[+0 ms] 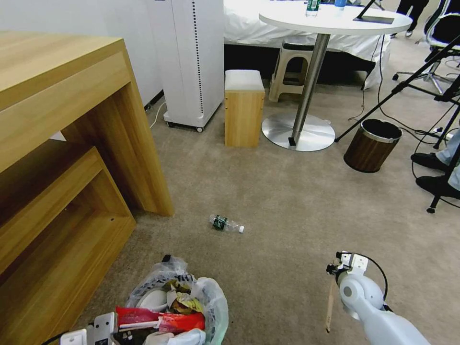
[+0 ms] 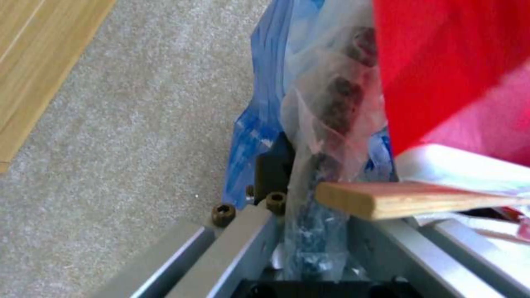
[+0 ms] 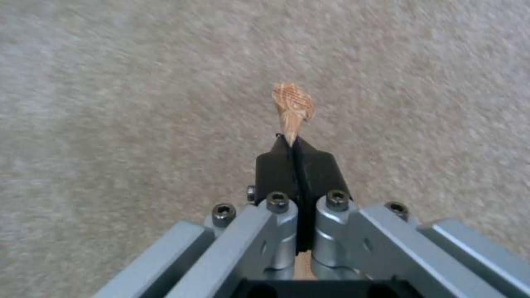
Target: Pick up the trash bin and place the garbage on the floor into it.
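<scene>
The trash bin (image 1: 213, 299) sits at the near left, its whitish bag stuffed with red wrappers (image 1: 163, 320), paper and a white slipper (image 1: 153, 301). My left gripper (image 1: 98, 330) is shut on the bin's rim and bag (image 2: 309, 165); a red wrapper (image 2: 453, 70) and a wooden slat (image 2: 386, 200) lie right beside it. My right gripper (image 1: 336, 271) hangs over the beige floor (image 1: 287, 201) at the near right, shut on a thin wooden stick (image 1: 329, 306) whose tip (image 3: 292, 103) pokes out past the fingers (image 3: 276, 169). A green-label bottle (image 1: 226, 224) lies on the carpet ahead.
A wooden desk (image 1: 72, 143) fills the left side. Farther back stand a white appliance (image 1: 191, 62), a wooden stool (image 1: 244, 112), a round table's base (image 1: 298, 132) and a brown bin (image 1: 371, 146). Tripod legs (image 1: 397, 88) and a person's shoes (image 1: 431, 160) are at the right.
</scene>
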Robot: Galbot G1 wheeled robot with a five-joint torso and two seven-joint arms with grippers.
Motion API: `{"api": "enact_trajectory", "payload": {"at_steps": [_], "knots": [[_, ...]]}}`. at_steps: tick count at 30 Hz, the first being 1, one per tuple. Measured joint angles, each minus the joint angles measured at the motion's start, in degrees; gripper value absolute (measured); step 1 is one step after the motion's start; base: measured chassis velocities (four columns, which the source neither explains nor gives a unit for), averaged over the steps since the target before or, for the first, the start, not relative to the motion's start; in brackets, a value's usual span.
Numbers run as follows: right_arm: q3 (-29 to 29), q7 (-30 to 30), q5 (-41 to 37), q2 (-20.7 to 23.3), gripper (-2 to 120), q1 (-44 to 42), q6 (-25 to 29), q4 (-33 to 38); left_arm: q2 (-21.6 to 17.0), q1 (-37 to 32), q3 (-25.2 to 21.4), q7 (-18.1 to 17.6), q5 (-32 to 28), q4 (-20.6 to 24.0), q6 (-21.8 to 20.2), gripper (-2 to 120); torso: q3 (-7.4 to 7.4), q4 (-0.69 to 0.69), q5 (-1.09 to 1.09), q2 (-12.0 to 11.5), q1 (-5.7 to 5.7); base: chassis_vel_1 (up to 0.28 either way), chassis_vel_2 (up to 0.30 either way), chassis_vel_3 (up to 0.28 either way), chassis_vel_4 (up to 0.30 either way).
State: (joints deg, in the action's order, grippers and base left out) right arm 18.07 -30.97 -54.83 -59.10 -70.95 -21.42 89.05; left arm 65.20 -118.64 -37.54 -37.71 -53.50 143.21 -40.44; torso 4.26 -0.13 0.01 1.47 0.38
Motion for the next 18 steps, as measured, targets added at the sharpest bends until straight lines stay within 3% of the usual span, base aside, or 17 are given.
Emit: {"api": "enact_trajectory", "payload": {"at_steps": [9, 14, 18], "knots": [[2.18, 5.09, 3.21, 0.01, 0, -2.69, 3.46, 5.16, -0.09, 2.10, 0.06, -3.07, -3.85, 0.01, 1.56, 0, 0.00, 0.00, -0.01, 0.01, 0.00, 0.000, 0.000, 0.000, 0.000], [4.66, 15.35, 7.45, 0.80, 0, -3.24, 12.22, 6.66, 0.06, 3.33, -0.02, -4.67, -5.72, 0.02, 3.45, 0, 0.00, 0.00, -0.01, 0.01, 0.00, 0.000, 0.000, 0.000, 0.000], [6.07, 19.69, 7.32, 1.35, 0, -3.05, 16.25, 8.45, 0.93, 4.10, 0.77, -5.60, -5.10, 0.03, 4.29, 0, 0.00, 0.00, -0.01, 0.01, 0.00, 0.000, 0.000, 0.000, 0.000]]}}
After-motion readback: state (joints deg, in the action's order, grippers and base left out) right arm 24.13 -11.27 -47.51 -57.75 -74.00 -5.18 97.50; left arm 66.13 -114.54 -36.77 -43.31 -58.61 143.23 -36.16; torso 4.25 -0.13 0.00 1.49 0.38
